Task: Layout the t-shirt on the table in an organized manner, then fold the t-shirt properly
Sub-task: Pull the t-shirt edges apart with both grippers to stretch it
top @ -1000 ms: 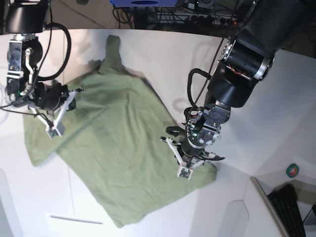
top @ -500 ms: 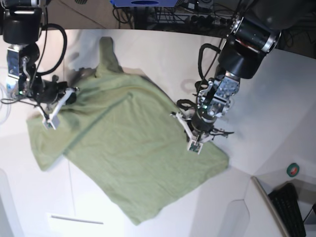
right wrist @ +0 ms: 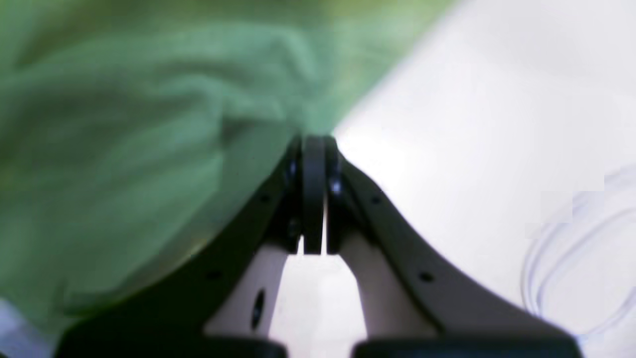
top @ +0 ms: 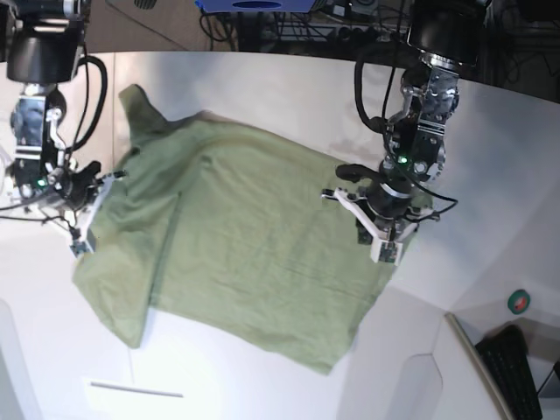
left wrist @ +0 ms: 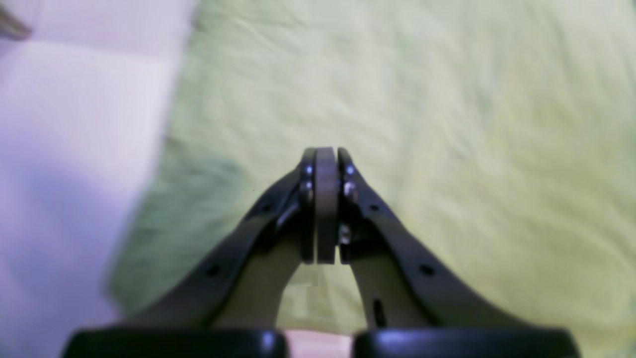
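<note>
Two wrist views show each hand's tips pressed together on t-shirt (top: 236,262) cloth: left hand (left wrist: 325,159), right hand (right wrist: 313,144). Base view only: shirt spread wider across worktop (top: 289,87) vs earlier.

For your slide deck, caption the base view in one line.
Two arms, left gripper and right gripper shut, spread a green t-shirt on the table.
</note>
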